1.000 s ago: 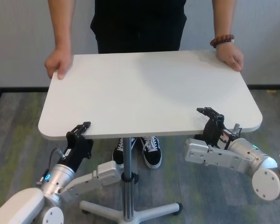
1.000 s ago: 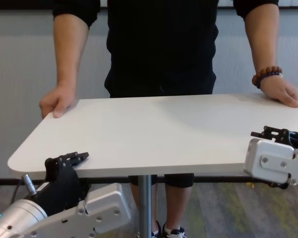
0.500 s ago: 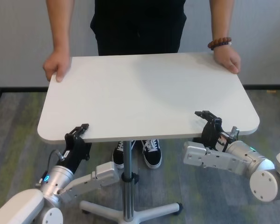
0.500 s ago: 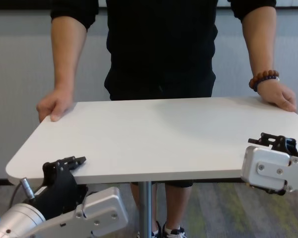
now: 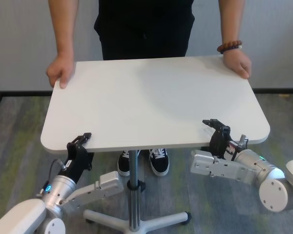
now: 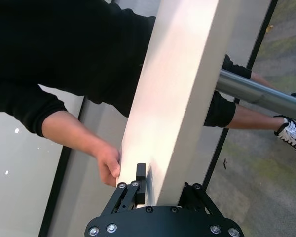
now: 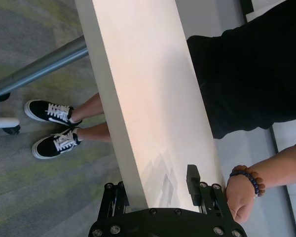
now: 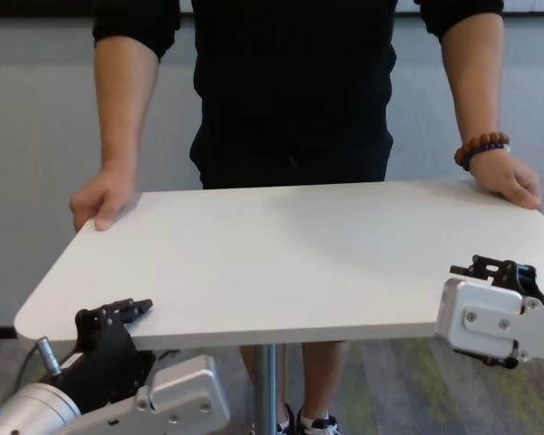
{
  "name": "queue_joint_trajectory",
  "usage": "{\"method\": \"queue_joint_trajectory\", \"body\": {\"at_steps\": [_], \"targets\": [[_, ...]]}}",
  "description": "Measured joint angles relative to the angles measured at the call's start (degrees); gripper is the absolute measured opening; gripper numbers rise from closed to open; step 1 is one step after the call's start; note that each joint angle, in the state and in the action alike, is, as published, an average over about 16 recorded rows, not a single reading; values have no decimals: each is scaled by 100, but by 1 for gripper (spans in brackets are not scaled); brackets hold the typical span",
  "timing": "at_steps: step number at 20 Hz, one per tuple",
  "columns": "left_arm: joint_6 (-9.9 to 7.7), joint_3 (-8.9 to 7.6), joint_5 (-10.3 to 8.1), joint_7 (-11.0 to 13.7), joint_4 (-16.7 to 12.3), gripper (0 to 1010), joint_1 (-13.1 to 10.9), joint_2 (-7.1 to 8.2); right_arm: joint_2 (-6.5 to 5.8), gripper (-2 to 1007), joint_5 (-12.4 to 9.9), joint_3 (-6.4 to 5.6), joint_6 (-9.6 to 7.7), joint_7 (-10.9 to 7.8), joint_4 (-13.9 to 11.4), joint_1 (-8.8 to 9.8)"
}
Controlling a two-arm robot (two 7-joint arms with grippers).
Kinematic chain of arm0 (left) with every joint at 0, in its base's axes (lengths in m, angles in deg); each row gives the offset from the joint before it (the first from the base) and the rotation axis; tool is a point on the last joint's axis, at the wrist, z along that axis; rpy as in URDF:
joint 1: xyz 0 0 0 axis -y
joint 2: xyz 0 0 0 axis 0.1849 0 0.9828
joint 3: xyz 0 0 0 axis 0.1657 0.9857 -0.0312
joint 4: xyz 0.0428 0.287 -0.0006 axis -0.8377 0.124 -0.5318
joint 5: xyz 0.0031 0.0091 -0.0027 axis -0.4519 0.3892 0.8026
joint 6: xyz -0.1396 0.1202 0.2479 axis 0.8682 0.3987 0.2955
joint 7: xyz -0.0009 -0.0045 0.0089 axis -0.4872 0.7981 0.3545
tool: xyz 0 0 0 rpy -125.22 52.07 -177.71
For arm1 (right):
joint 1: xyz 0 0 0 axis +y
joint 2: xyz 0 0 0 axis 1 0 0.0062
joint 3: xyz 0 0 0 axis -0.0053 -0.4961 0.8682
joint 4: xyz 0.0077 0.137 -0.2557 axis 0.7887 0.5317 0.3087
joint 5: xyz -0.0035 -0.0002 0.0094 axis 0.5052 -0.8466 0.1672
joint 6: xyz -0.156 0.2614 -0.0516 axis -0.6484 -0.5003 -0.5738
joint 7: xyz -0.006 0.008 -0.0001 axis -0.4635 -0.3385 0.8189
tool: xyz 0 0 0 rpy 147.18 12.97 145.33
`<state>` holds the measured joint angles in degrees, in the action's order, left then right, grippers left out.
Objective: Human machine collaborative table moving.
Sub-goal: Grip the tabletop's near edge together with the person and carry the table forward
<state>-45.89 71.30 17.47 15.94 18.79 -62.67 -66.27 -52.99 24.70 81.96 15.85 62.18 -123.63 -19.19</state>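
— Since one second ago, what has changed?

— Compared with that earlier head view, the table (image 5: 151, 100) has moved down a little, and both grippers went with it. The right gripper (image 5: 217, 134) now meets the near edge lower than before, and the human (image 5: 145, 27) has the hands a bit lower too.

— Where is the table now?

— It stands between the human and the robot, on its metal pole (image 5: 133, 190), with the white top about level. The human's hand with the bead bracelet (image 5: 229, 47) rests on the far corner at the robot's right side. The other hand (image 5: 61, 71) holds the far corner at the robot's left.

— And the left gripper?

— The left gripper (image 5: 79, 146) is at the near edge, close to the left corner. In the left wrist view its jaws sit around the board, one prong (image 6: 140, 177) on the top face and the other part under it, closed against the table's edge.

— Is the right gripper the same?

— Yes. It is at the near edge toward the right corner. The right wrist view shows one finger (image 7: 193, 183) lying on the top surface and the other side under the board, so the jaws are clamped on the tabletop.

— Anything else visible?

— The human's black shoes (image 5: 157, 157) are on the carpet under the table, beside the pole.
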Motion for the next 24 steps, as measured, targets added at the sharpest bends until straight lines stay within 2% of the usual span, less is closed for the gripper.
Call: {"method": "queue_joint_trajectory", "body": {"at_steps": [20, 24], "targets": [[-23, 81, 28, -116, 388, 313, 156, -52, 135, 636, -83, 101, 117, 71, 362, -133], [-49, 110, 47, -99, 426, 313, 178, -56, 147, 636, -66, 115, 92, 125, 389, -148]]}}
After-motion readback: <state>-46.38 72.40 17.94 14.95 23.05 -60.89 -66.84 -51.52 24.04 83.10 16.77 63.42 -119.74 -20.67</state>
